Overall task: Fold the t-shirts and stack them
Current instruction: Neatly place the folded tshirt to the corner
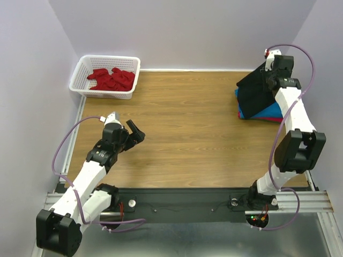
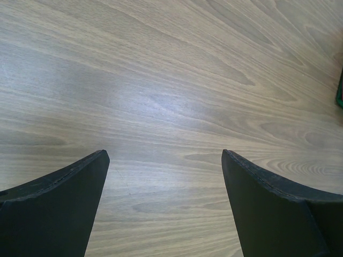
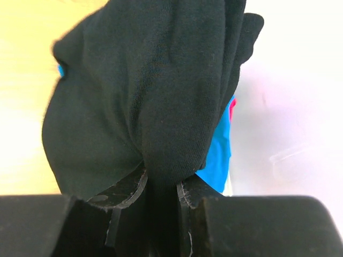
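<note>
**Black shirt pinched over the stack, far right**

Your right gripper has its jaws pressed onto a bunched fold of the black t-shirt. The cloth falls away from the fingertips and drapes down onto the turquoise t-shirt, with a sliver of a red t-shirt showing beneath it. From overhead, the stack sits at the far right of the wooden table, directly below that gripper, so any set-down is the right arm's job. The black cloth is too bunched for you to read its long axis.

Your left gripper hangs with jaws spread wide over bare wood, well apart from the stack.

The shirt is a soft, matte, limp knit and will sag once it is let go. The white lattice basket in the far left corner holds crumpled red t-shirts
</note>
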`<state>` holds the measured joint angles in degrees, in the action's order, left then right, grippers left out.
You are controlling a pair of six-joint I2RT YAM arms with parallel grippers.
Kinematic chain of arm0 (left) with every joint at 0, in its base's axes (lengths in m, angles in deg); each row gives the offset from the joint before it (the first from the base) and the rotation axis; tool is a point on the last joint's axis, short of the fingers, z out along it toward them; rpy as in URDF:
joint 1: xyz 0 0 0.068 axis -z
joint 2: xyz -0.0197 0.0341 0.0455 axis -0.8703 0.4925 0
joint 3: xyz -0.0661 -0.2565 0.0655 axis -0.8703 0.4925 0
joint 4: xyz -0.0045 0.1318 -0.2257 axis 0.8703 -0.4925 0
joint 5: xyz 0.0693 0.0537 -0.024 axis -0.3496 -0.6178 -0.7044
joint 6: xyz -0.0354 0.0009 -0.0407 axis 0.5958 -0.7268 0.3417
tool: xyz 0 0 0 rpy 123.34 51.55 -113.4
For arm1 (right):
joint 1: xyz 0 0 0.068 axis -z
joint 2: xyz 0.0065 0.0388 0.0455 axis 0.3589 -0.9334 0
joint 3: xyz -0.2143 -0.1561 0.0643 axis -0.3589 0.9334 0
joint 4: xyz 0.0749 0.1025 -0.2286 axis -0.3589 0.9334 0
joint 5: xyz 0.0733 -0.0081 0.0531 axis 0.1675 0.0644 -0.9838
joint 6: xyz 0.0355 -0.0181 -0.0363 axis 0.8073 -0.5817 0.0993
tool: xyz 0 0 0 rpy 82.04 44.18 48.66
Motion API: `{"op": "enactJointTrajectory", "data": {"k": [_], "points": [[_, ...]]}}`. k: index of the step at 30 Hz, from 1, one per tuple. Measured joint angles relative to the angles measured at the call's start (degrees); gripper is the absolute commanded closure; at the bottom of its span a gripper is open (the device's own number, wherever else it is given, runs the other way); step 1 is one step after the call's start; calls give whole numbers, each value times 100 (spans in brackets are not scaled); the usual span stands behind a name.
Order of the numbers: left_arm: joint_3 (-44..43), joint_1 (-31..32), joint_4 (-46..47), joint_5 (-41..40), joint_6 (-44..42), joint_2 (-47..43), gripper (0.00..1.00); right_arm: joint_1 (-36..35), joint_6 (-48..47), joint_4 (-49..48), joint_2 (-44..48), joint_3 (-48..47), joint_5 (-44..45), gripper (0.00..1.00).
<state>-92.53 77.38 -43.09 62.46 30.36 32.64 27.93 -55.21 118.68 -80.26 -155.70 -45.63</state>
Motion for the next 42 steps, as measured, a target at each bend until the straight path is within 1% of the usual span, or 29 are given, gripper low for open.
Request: {"op": "enactJointTrajectory", "data": {"k": [4,5,6,8,10,11,12,14,18,21,25,30,34,37,38,42], "points": [[-9,0,2,0,-11,48,2,208,4,7,-407,0,-33,99],[-9,0,0,0,-15,63,2,291,9,9,-490,-2,-44,97],[-9,0,0,0,-20,81,2,374,9,7,-544,-2,-50,97],[-9,0,0,0,-31,109,2,516,28,4,-623,0,-68,87],[-11,0,0,0,-33,125,2,616,57,4,-686,-4,-66,72],[-11,0,0,0,-33,127,2,660,85,7,-726,-17,-50,61],[-11,0,0,0,-33,127,2,691,127,9,-778,-46,-26,34],[-13,0,0,0,-33,127,1,745,243,2,-876,-120,101,1],[-33,0,-2,-2,-33,127,2,778,323,0,-931,-262,323,0],[-46,0,-4,0,-33,127,1,789,442,-17,-927,-387,273,0],[-52,0,-13,0,-35,125,2,802,719,-7,-754,-413,-70,0],[-52,0,-24,0,-33,125,2,804,1517,-20,-210,-365,-584,0],[-103,0,-116,-2,-33,125,2,804,2337,-63,577,87,-1344,0],[-184,0,-181,0,-31,90,1,804,2957,-105,1182,673,-1958,0],[-219,0,-214,0,-31,59,2,804,3062,-133,1279,802,-2039,0],[-345,0,-262,-7,-26,-85,2,802,3724,-181,2131,2146,-2435,0]]}}
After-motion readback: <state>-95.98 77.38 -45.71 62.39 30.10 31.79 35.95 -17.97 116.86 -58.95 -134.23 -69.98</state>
